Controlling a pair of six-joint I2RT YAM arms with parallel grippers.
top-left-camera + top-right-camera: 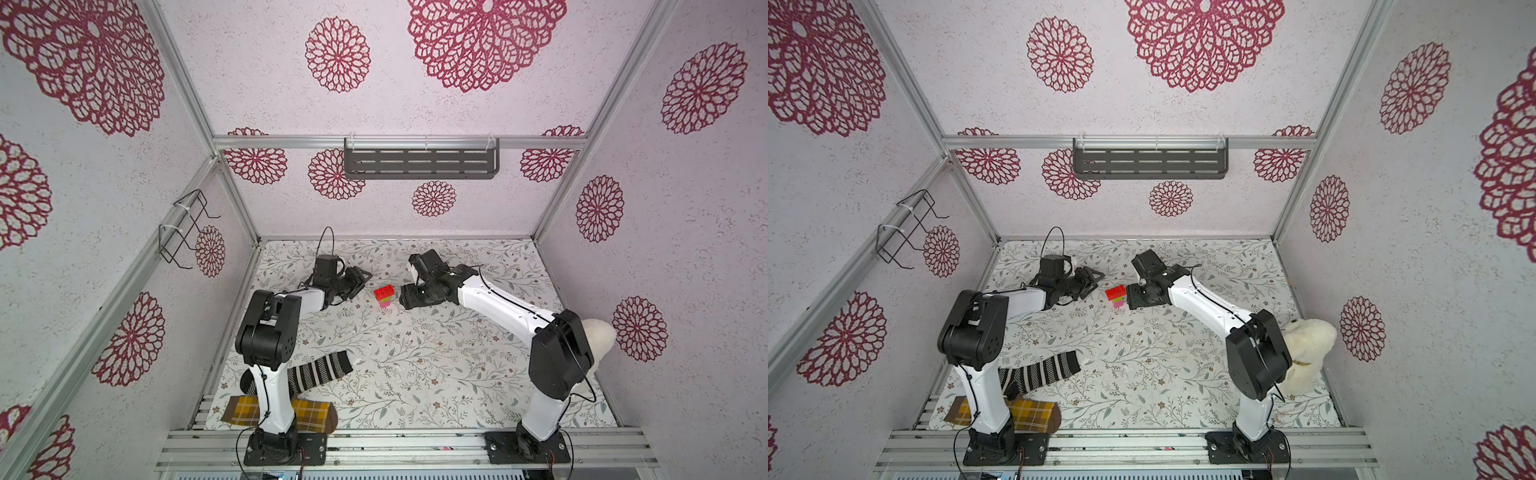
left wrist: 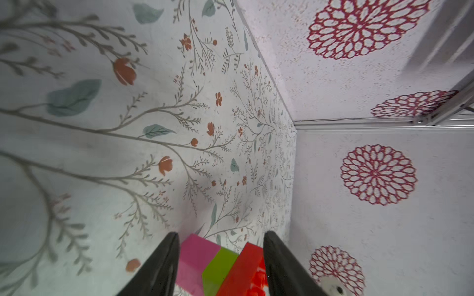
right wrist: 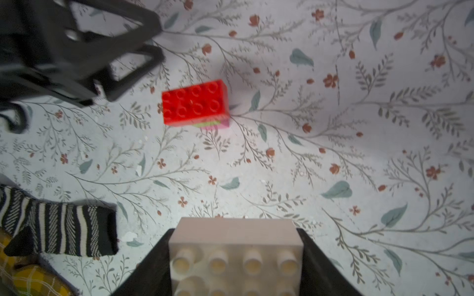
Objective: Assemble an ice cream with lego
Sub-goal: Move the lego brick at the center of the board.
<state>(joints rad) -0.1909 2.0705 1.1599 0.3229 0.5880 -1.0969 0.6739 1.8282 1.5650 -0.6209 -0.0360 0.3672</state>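
The left arm lies low with its elbow bent and its forearm reaching toward the middle of the floral-patterned desk (image 1: 415,365). The left end effector (image 1: 365,280) points sideways with its fingers partly spread and grips nothing. The right arm stretches in from the opposite side with its wrist bent down. The right end effector (image 1: 404,297) is clamped on a white oblong studded plastic brick (image 3: 234,246).

Between them the ice cream stack (image 1: 382,296) stands upright on the desk: a red oblong brick on lime-green and pink square bricks. It is clear of the left fingers (image 3: 154,55).

A black-and-white striped sock (image 1: 322,369) and a yellow plaid sock (image 1: 311,412) lie by the left arm's base, partly hidden by it. A cream plush toy (image 1: 1308,353) sits behind the right elbow.
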